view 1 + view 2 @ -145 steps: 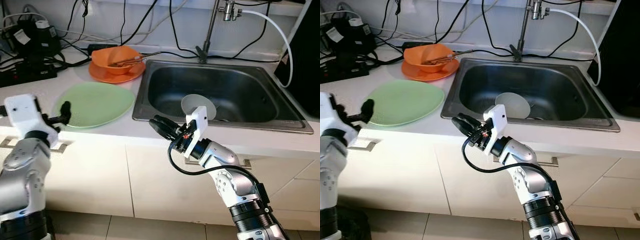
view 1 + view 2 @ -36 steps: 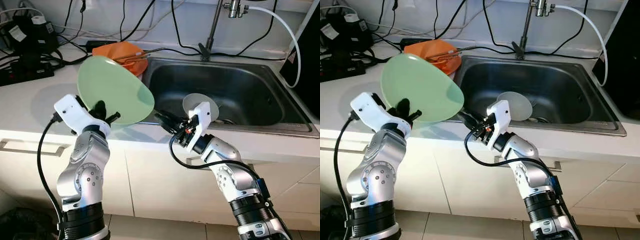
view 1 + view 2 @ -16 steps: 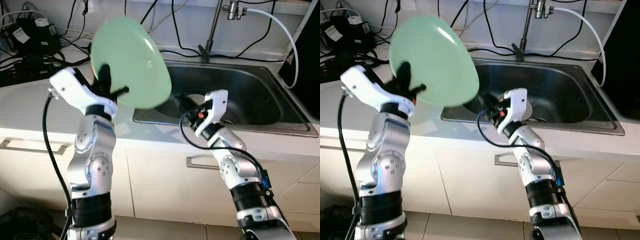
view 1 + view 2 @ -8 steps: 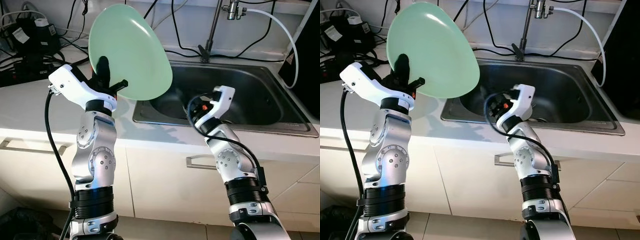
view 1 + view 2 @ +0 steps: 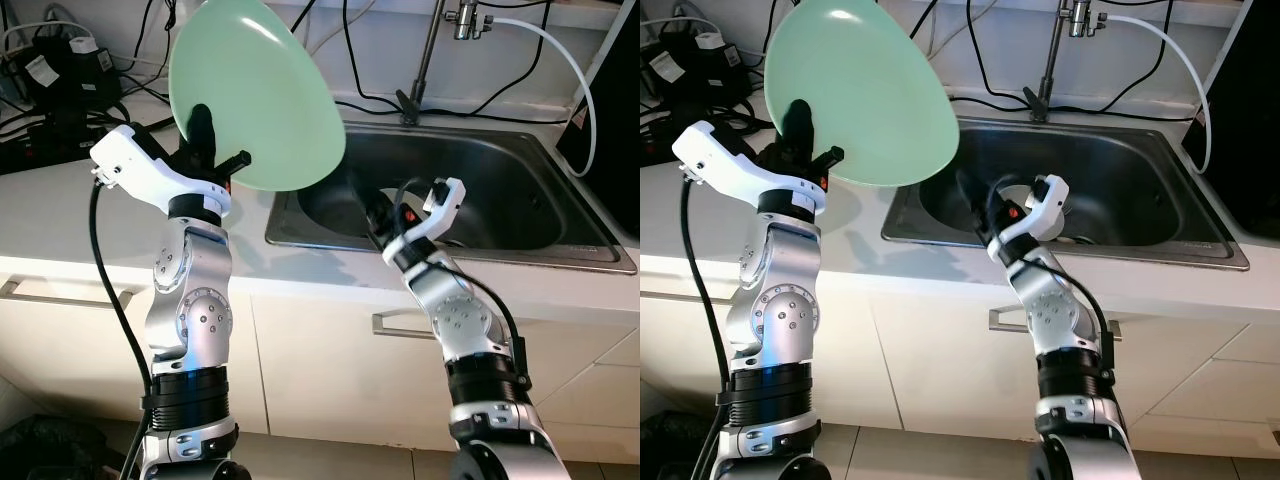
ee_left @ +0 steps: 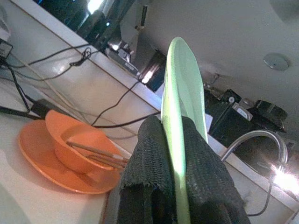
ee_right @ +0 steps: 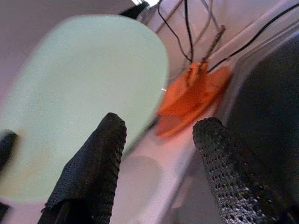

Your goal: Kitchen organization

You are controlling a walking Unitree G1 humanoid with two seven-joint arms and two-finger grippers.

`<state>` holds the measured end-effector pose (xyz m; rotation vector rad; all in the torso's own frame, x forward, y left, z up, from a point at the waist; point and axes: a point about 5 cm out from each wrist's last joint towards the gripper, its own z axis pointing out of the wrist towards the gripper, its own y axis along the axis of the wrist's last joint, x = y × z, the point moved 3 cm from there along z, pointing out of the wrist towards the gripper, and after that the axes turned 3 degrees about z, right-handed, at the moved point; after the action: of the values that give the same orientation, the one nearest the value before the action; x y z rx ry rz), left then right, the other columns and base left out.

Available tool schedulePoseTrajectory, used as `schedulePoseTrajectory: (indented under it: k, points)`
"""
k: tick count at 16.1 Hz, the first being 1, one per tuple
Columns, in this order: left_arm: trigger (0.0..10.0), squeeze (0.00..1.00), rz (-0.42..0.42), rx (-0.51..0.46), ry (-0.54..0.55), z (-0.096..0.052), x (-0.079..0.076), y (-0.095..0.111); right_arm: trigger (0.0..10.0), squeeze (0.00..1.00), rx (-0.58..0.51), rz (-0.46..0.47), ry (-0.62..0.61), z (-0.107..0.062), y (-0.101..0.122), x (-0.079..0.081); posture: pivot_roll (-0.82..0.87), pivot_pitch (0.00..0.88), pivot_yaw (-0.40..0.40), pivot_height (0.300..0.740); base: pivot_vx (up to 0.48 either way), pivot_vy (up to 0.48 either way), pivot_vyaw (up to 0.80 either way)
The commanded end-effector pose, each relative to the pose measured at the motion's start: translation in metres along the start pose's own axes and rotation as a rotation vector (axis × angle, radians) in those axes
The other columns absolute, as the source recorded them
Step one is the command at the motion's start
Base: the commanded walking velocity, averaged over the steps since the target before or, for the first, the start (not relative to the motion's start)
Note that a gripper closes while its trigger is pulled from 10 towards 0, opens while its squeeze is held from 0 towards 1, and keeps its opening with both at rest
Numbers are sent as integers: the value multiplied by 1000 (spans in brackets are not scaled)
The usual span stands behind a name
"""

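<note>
A large pale green plate (image 5: 260,95) is held up on edge, tilted, above the counter (image 5: 80,220) at the sink's left corner. My left gripper (image 5: 212,150) is shut on its lower rim; in the left wrist view both black fingers (image 6: 147,158) pinch the plate's edge (image 6: 184,93). My right gripper (image 5: 368,203) hovers over the left part of the steel sink (image 5: 300,236), pointing up toward the plate. It is open, and its fingers (image 7: 100,158) stand wide apart with nothing between them.
An orange bowl (image 6: 79,144) with utensils sits on an orange plate (image 6: 37,161) on the counter behind the sink's left corner. A faucet (image 5: 425,60) with a white hose rises at the back. Cables and power strips (image 5: 50,95) crowd the back left.
The left arm has picked the green plate up off the counter and moved it to the right, toward the sink. The right gripper has swung upward over the sink, toward the plate.
</note>
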<state>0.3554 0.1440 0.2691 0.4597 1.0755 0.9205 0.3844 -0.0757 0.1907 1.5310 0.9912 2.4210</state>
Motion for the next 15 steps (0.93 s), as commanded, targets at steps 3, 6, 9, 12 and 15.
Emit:
schedulePoseTrajectory:
  k: [3, 6, 9, 12, 15]
  points:
    - [10000, 0, -68, 3, -74, 2, -19, -1, 10000, 0, -4, 72, 10, 3, 3, 3, 128, 23, 2, 740, 0, 0, 0]
    - [10000, 0, -90, 19, -79, 0, -23, -7, 10000, 0, 5, 104, 23, 3, 3, 5, 131, 25, 1, 740, 0, 0, 0]
    - [10000, 0, -109, 64, -110, -1, -27, -14, 10000, 0, 6, 117, 19, 2, 3, 5, 132, 28, 0, 740, 0, 0, 0]
    - [10000, 0, -115, 95, -150, -3, -35, -20, 10000, 0, 5, 123, 25, 3, 3, 6, 134, 30, 2, 740, 0, 0, 0]
    - [10000, 0, -126, 114, -159, -5, -37, -24, 10000, 0, -3, 130, 29, 3, 5, 6, 135, 31, 1, 740, 0, 0, 0]
